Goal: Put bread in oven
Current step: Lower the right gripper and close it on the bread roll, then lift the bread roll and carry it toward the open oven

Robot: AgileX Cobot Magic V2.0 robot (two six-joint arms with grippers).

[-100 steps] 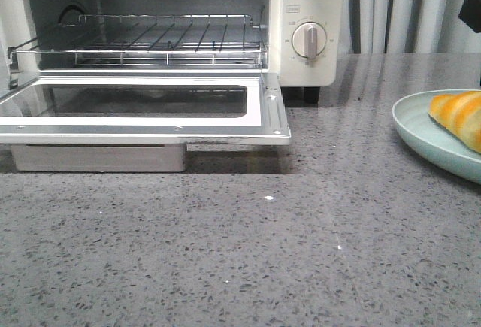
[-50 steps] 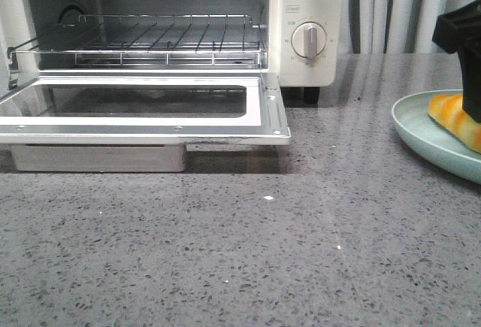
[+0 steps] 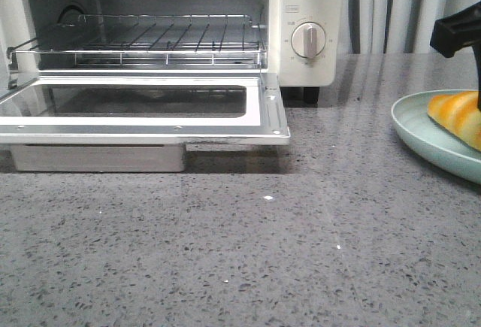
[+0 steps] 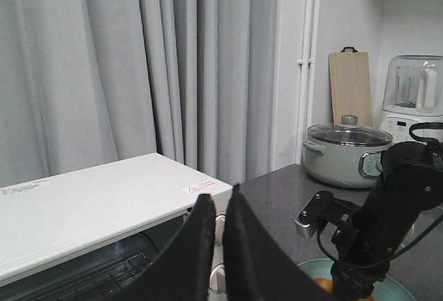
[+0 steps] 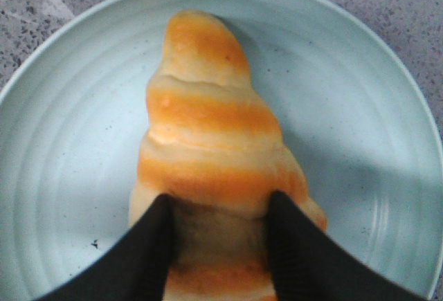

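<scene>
The bread (image 5: 208, 128), a glossy orange roll with pale stripes, lies on a pale green plate (image 5: 360, 107) at the table's right edge; the front view also shows the bread (image 3: 458, 116). My right gripper (image 5: 218, 204) is open right over it, with one finger on each side of its wide end. Whether the fingers touch it is unclear. The cream-white oven (image 3: 301, 11) stands at the back left with its glass door (image 3: 143, 109) dropped flat and its wire rack (image 3: 150, 37) bare. My left gripper (image 4: 218, 201) hangs shut and empty above the oven (image 4: 90, 204).
The open door juts out over the grey stone table (image 3: 301, 252). A lidded pot (image 4: 346, 152), a wooden board (image 4: 351, 86) and a blender (image 4: 414, 97) stand at the back behind the plate. Grey curtains hang behind the oven.
My right arm came down from the upper right onto the plate, then shifted right, uncovering more of the bread. The bread, plate and oven have not moved.
</scene>
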